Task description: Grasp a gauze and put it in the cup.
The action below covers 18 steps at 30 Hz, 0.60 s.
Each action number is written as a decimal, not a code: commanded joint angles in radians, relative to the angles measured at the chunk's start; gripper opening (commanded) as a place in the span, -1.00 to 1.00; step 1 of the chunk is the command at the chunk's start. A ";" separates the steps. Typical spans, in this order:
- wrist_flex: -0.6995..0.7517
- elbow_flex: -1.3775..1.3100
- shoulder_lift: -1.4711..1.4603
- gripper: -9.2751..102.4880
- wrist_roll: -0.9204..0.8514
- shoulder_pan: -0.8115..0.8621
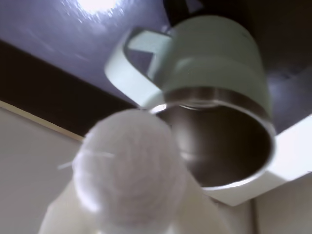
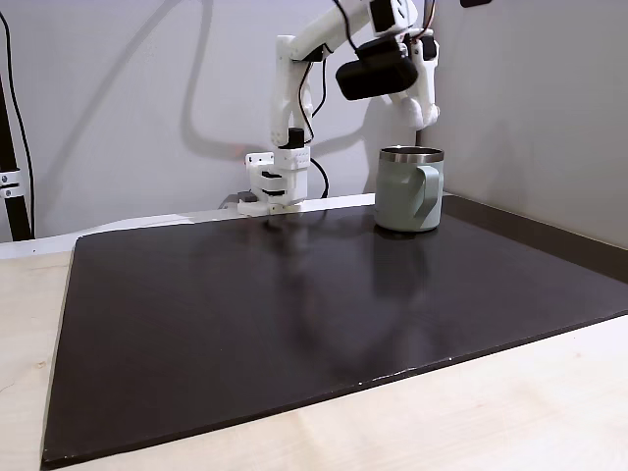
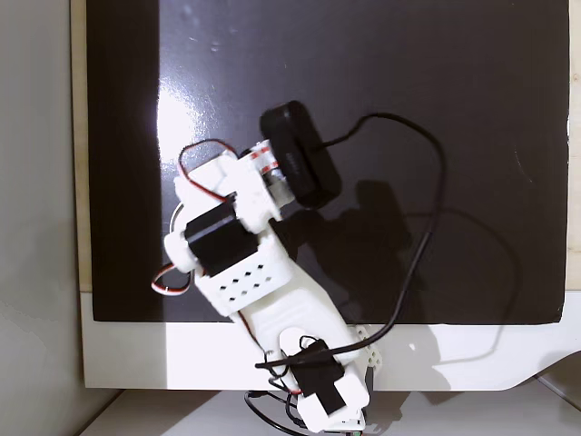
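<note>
Since the small white soft roll of gauze (image 1: 127, 170) is already off the mat and up in the air w/ the arm, you've got the grasp done; what's left, judging by the pics, is the drop into the sage-green mug w/ steel rim and side handle (image 1: 214, 97), then the retreat.

Wrist view: roll sits right in front of the lens, blurred, held betw. the white fingers of the gripper (image 1: 129, 204); jaws are pinched onto it, only as wide as the roll itself, a white finger (image 1: 63, 209) showing to each side below it; exact contact pts are too blurred to tell. Mug mouth is just ahead of and beyond the roll, steel interior open and empty as far as you can see; the handle lies off to the upper left of the roll in that view.

Side fixed view: gripper (image 2: 427, 110) hangs above the mug (image 2: 409, 189), nr its rim, tip pointing down, clear of the steel edge; I can't make out the roll itself there. Mug stands upright on the dark glossy mat (image 2: 294, 324).

Top fixed view: the arm and the black wrist camera (image 3: 300, 154) cover the mug, so you can't check alignment from there; go by the wrist view.

Judgement: approx. two-thirds done; you need the roll fully over the opening before you let go, else it may catch the rim.
</note>
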 commanded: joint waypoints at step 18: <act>0.002 0.224 0.137 -0.81 -0.061 -0.084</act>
